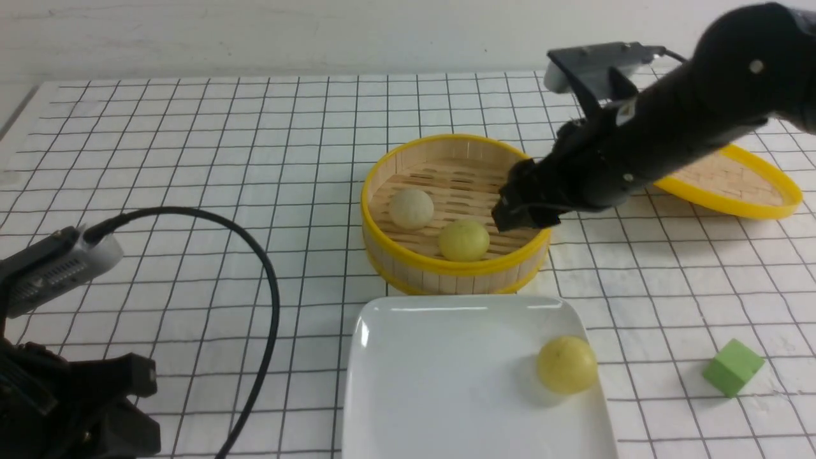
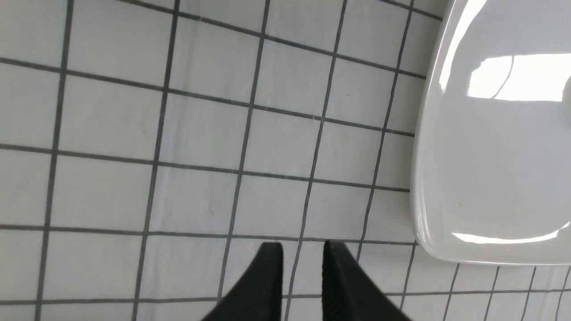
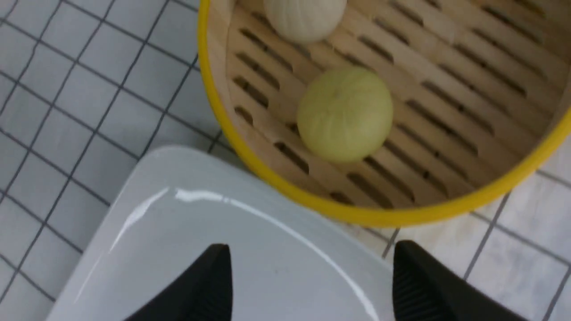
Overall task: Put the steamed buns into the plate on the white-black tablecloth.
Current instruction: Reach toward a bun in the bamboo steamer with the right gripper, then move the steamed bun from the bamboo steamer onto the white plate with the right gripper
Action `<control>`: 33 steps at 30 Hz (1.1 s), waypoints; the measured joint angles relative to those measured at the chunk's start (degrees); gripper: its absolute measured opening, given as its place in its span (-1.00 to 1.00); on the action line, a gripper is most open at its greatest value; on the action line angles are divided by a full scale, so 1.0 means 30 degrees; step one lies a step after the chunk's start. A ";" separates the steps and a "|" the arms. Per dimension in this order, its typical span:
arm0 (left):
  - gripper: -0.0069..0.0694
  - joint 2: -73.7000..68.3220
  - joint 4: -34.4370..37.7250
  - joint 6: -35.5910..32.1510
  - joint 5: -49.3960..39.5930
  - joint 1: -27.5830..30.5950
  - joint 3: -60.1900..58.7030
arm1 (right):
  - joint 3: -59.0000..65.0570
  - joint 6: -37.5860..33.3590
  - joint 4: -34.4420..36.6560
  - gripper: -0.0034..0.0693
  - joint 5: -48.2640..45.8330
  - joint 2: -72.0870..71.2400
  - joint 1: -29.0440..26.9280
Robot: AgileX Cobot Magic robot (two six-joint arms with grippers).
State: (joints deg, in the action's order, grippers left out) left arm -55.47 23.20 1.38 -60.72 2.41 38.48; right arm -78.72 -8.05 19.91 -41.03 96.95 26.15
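Counting the steamed buns first: one pale yellow dome-shaped bun (image 1: 567,364) sits on the glossy white squarish plate (image 1: 446,389), near its right edge. A second pale yellow bun (image 1: 464,240) and the off-white bun (image 1: 411,208) lie apart in the round yellow-rimmed bamboo steamer (image 1: 376,191) just behind the plate. Everything rests on the white-black grid tablecloth (image 1: 191,159) covering the desk.

My right claw (image 1: 519,213) hangs over the steamer's right rim, fingers spread wide and empty; its wrist view looks down on the second pale yellow bun. My left claw (image 2: 303,276) sits over bare cloth beside the plate, fingers nearly pressed together, pinching nothing.

I judge the second fetch is in hand. Next I'd need to lower the right claw around that bun, clearing the rim, and close gently.
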 joint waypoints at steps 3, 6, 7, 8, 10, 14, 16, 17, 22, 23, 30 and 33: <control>-0.39 0.0000 -0.0016 0.0000 0.0000 0.0000 0.0000 | -0.2123 0.0000 -0.0376 0.40 0.0000 0.2348 0.0000; -0.38 0.0000 -0.0074 0.0000 0.0000 0.0000 0.0000 | -0.3737 0.0000 -0.0398 0.39 0.0000 0.4452 0.0000; -0.38 0.0000 -0.0072 0.0000 0.0000 0.0000 0.0000 | -0.4249 0.0000 -0.0398 0.38 0.0000 0.5166 0.0000; -0.37 0.0000 -0.0072 0.0000 0.0000 0.0000 0.0000 | -0.4622 -0.0044 -0.0398 0.36 0.0000 0.5706 0.0000; -0.37 0.0000 -0.0072 0.0000 0.0000 0.0000 0.0000 | -0.5404 -0.0412 -0.0398 0.29 -0.0016 0.7078 0.0000; -0.36 0.0000 -0.0187 0.0000 0.0175 0.0000 0.0000 | -0.5767 -0.1241 -0.0381 -0.06 0.0085 0.8175 0.0000; -0.35 0.0000 -0.0228 0.0000 0.0339 0.0000 0.0000 | -0.5838 -0.1313 -0.0381 -0.24 0.0141 0.8199 0.0000; -0.35 0.0000 -0.0265 0.0000 0.0550 0.0000 0.0000 | -0.5895 -0.1437 -0.0381 -0.56 0.0141 0.8162 0.0000; -0.34 0.0000 -0.0286 0.0000 0.0849 0.0000 0.0000 | -0.5860 -0.1748 -0.0677 -0.87 -0.1614 0.6852 0.0017; -0.34 0.0000 -0.0286 0.0000 0.0849 0.0000 0.0000 | -0.5841 -0.1748 -0.0694 -0.87 -0.1749 0.6742 0.0017; -0.31 0.0000 -0.0286 0.0000 0.0890 0.0000 0.0000 | -0.5111 -0.1809 0.0205 -0.87 -0.6749 0.0850 0.0017; -0.31 0.0000 -0.0286 0.0000 0.0832 0.0000 0.0000 | -0.2630 -0.2211 0.2424 -0.86 -0.7638 -0.1477 0.0065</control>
State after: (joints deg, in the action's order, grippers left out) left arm -55.47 22.34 1.38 -58.22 2.41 38.48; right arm -86.61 -14.68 27.19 -63.95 92.52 26.34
